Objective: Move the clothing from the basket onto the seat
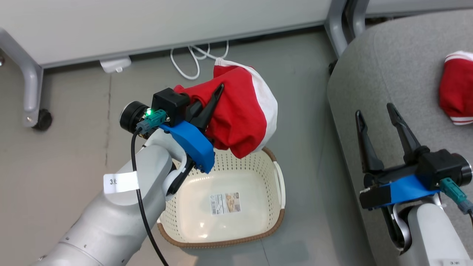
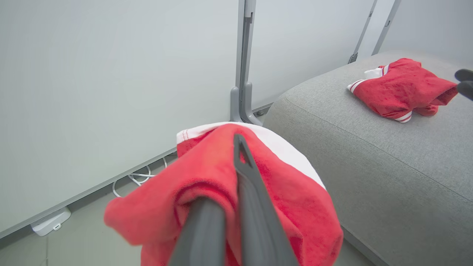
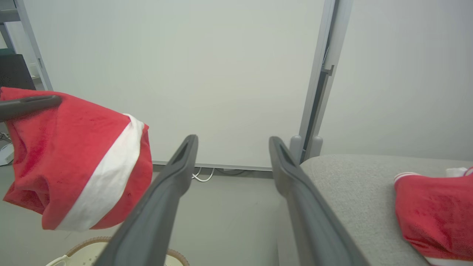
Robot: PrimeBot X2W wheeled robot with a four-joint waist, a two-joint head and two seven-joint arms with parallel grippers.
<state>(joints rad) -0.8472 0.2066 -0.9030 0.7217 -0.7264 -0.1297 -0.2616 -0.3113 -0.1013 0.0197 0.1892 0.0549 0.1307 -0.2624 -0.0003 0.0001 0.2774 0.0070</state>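
Left jaws: pressed together, pinching the held garment; one finger (image 1: 215,99) lies dark across the red cloth, and the other is buried in the folds.
Held garment (image 1: 240,114): red with a white band, bunched and hanging in the air above the far end of the basket and clear of it; its shape cannot be read through the folds.
Basket (image 1: 221,243): on the floor (image 1: 74,147) with nothing inside. Its far left corner is hidden behind my left wrist and gripper, and in the right wrist view only a slice of rim (image 3: 177,255) shows.
Label sticker (image 1: 225,203): on the basket's base, print too small to read.
Right jaws: spread wide and holding nothing, with both fingers (image 1: 364,142) over the near part of the seat.
Seat (image 1: 377,74): grey cushion to the right of the basket, cut off by the frame edges.
Second garment (image 1: 456,90): lying crumpled on the seat, cut off at the right edge in the head view and shown whole in the left wrist view (image 2: 401,88).
White cable (image 1: 190,64): looped on the floor by the wall panel; its ends are out of sight.
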